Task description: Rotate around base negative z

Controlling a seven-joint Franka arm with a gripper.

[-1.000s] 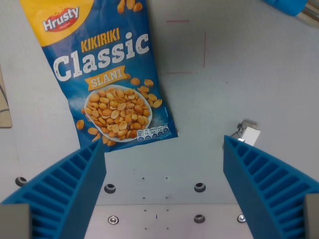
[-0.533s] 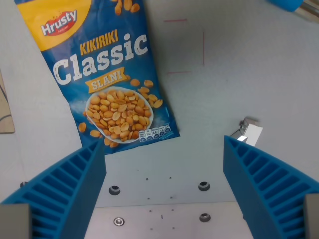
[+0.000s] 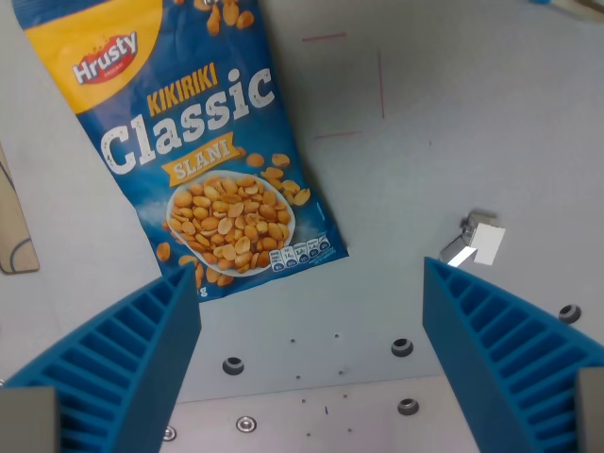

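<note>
My gripper (image 3: 311, 326) is open and empty; its two blue ribbed fingers (image 3: 123, 368) stand wide apart at the bottom left and bottom right of the wrist view. A blue and yellow bag of peanuts marked "Classic" (image 3: 203, 156) lies flat on the grey table above and left of the gap between the fingers, its lower edge just above the left fingertip. Nothing is between the fingers.
A small white and metal piece (image 3: 475, 243) lies on the table just above the right finger. Several screw holes (image 3: 232, 364) mark the table near its lighter front strip. Thin red lines (image 3: 380, 85) are drawn at the top. A wooden object (image 3: 13, 247) shows at the left edge.
The whole scene has turned and shifted in the view: the bag leans more, the screw holes and the white piece slid right. The camera moved; the things did not. The gripper stayed open.
</note>
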